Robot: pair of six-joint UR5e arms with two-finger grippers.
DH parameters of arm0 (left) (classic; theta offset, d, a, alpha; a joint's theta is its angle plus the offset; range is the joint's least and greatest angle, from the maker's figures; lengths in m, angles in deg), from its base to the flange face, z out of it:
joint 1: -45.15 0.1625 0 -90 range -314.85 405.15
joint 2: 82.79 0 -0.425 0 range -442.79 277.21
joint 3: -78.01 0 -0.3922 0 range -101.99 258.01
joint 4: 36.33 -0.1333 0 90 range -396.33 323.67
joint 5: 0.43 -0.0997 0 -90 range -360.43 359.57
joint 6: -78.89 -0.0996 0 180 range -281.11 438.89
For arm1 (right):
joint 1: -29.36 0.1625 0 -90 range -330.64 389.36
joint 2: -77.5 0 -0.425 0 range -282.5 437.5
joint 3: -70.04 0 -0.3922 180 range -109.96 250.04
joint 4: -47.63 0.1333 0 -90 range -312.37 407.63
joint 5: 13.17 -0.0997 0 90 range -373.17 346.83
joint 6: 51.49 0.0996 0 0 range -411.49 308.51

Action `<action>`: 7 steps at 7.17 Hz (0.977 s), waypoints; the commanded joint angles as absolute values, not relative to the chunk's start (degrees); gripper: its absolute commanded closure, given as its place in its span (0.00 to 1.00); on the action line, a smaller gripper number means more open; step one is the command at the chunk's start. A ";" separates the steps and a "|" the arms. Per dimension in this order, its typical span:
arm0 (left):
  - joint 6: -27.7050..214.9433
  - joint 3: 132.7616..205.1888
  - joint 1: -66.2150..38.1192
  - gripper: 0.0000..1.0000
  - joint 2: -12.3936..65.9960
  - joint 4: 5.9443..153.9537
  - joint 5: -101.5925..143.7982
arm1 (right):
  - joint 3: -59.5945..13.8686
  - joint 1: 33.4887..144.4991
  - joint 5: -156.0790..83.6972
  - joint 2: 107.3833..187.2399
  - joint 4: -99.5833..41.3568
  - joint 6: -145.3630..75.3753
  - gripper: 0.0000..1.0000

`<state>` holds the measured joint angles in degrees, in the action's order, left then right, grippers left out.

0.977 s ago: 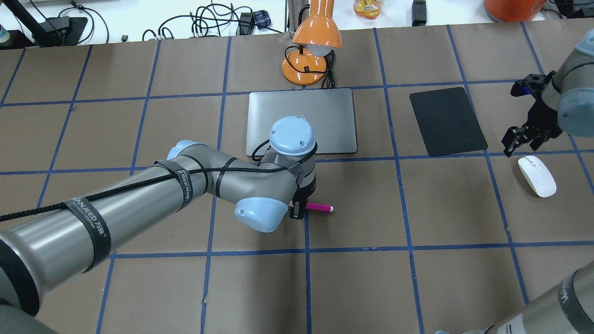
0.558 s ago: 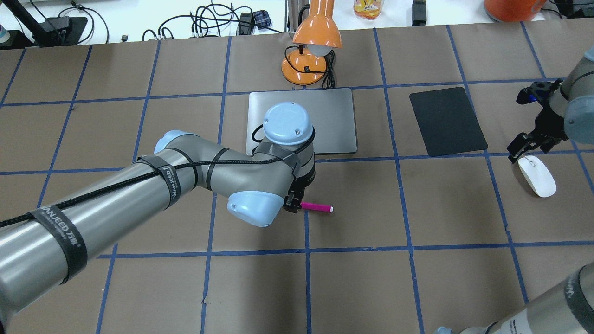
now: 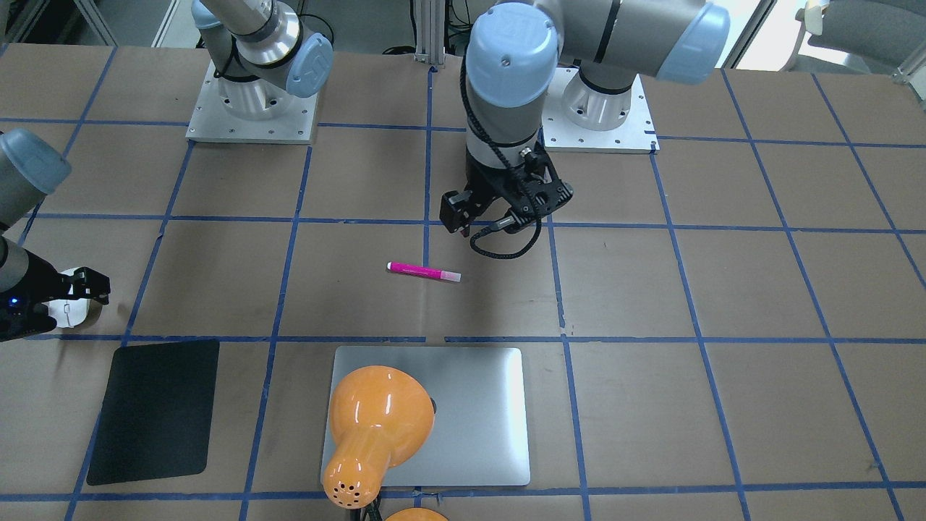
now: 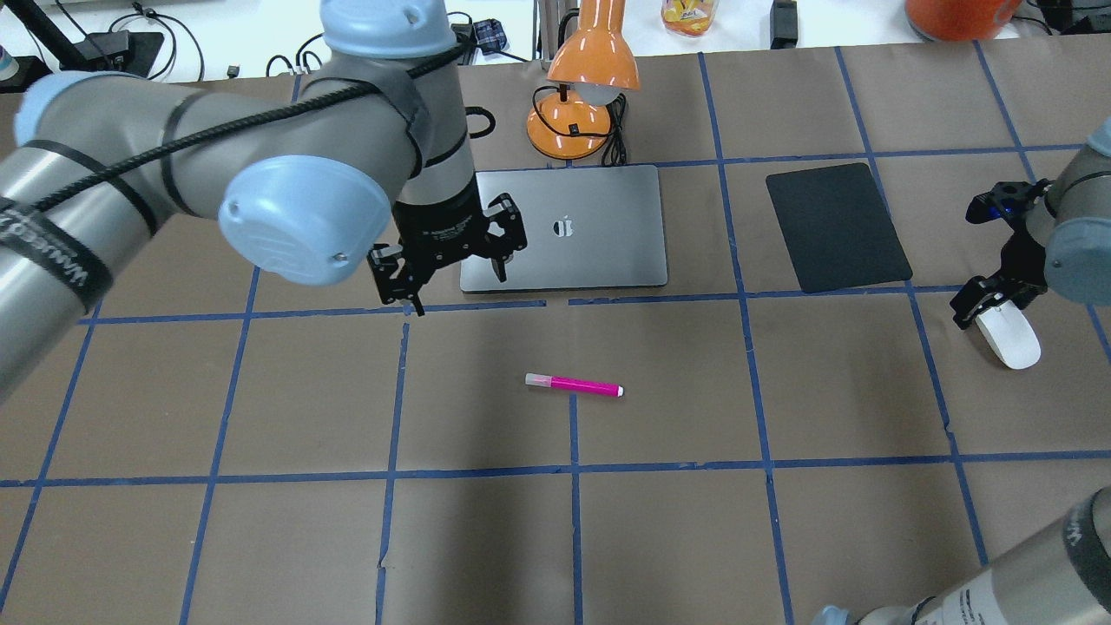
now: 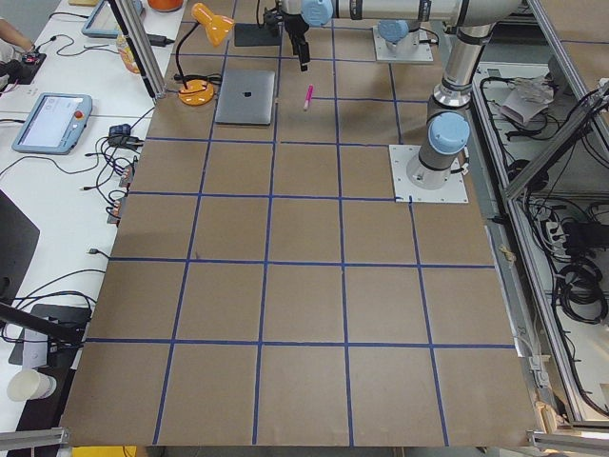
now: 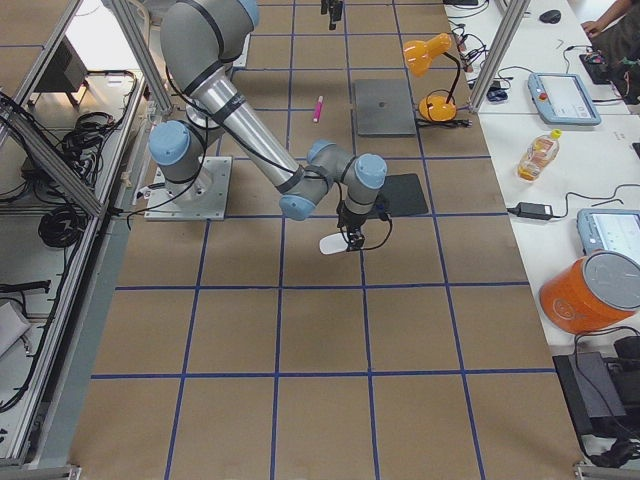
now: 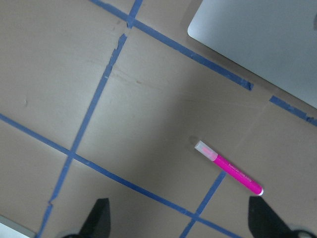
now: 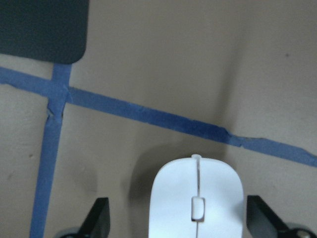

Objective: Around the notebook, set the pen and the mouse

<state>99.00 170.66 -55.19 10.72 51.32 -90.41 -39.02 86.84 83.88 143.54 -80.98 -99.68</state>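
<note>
The pink pen (image 4: 574,384) (image 3: 424,272) (image 7: 229,168) lies flat on the brown table, in front of the silver notebook (image 4: 599,234) (image 3: 470,405) (image 7: 262,44). My left gripper (image 4: 451,282) (image 3: 499,221) (image 7: 181,223) hangs open and empty above the table, near the notebook's front left corner and well clear of the pen. At the far right, the white mouse (image 4: 1011,343) (image 8: 196,203) (image 6: 335,244) rests on the table. My right gripper (image 4: 985,305) (image 8: 181,223) stands open over the mouse's far end, one finger on each side and not touching it.
An orange desk lamp (image 4: 583,87) (image 3: 376,427) stands just behind the notebook, its head leaning over it. A black mat (image 4: 836,227) (image 3: 155,409) lies between the notebook and the mouse. Blue tape lines grid the brown table.
My left gripper has risen from the pen and swung left and back towards the notebook's corner, while the pen stays where it was. My right gripper has come down over the mouse.
</note>
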 commanded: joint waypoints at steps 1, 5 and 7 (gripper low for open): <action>75.97 169.68 -49.53 0.00 7.48 51.82 -90.60 | -39.03 86.58 83.95 143.51 -80.95 -99.49 0.32; 79.06 169.50 -49.25 0.00 6.77 52.00 -90.87 | -38.42 86.58 84.04 144.30 -79.82 -99.05 0.82; 79.15 169.50 -49.16 0.00 6.59 51.91 -90.96 | -36.58 87.89 83.43 145.35 -79.55 -97.04 0.79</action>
<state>79.09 169.50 -49.22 6.71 51.91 -90.89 -37.85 87.07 83.82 144.70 -79.86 -98.52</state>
